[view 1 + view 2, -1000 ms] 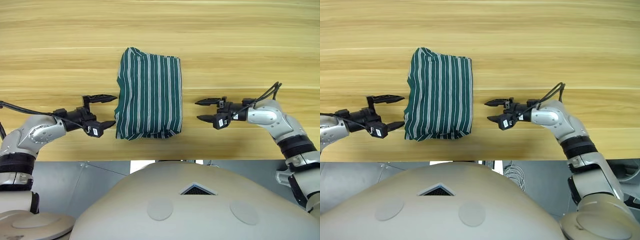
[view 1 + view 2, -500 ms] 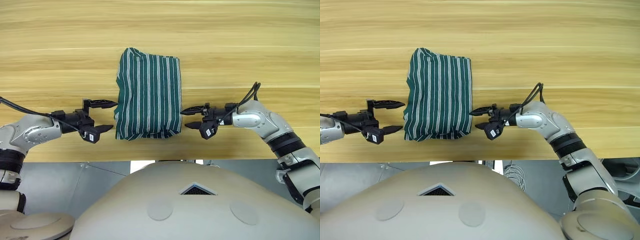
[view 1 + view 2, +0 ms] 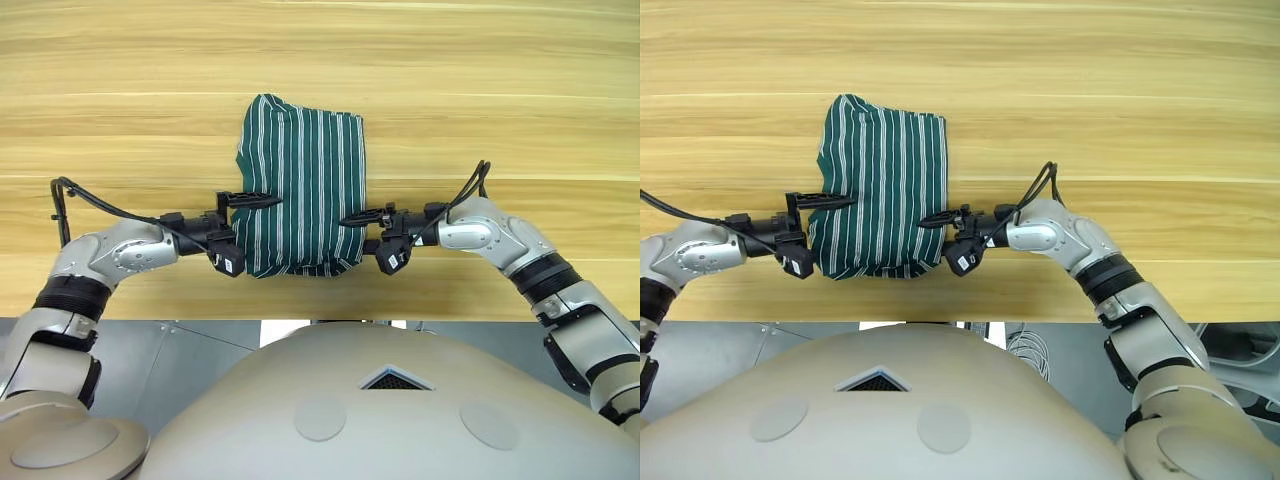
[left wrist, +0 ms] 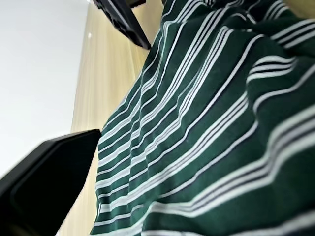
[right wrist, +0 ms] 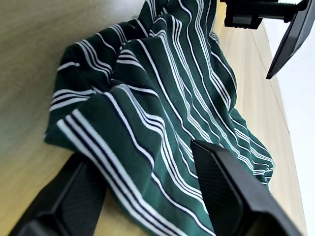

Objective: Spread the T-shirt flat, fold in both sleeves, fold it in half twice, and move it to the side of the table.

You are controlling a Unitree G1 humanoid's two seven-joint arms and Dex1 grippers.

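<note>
The green T-shirt [image 3: 300, 170] with white stripes lies folded into a compact rectangle on the wooden table [image 3: 520, 110], a little left of centre. My left gripper [image 3: 255, 233] is open at the shirt's near left corner, with its upper finger lying over the cloth. On the other side, my right gripper [image 3: 360, 240] is open at the near right corner, its jaws straddling the folded edge. In the right wrist view, striped cloth [image 5: 147, 113] bulges between the two fingers [image 5: 231, 191]. The left wrist view looks closely at the shirt [image 4: 221, 123] beside one finger [image 4: 44, 182].
Bare wood extends left, right and beyond the shirt. The table's near edge [image 3: 470, 318] runs just below both grippers.
Both grippers have moved inward from open table on either side to the shirt's near corners. The shirt's side edges now sit between their fingers. The shirt has barely shifted.
</note>
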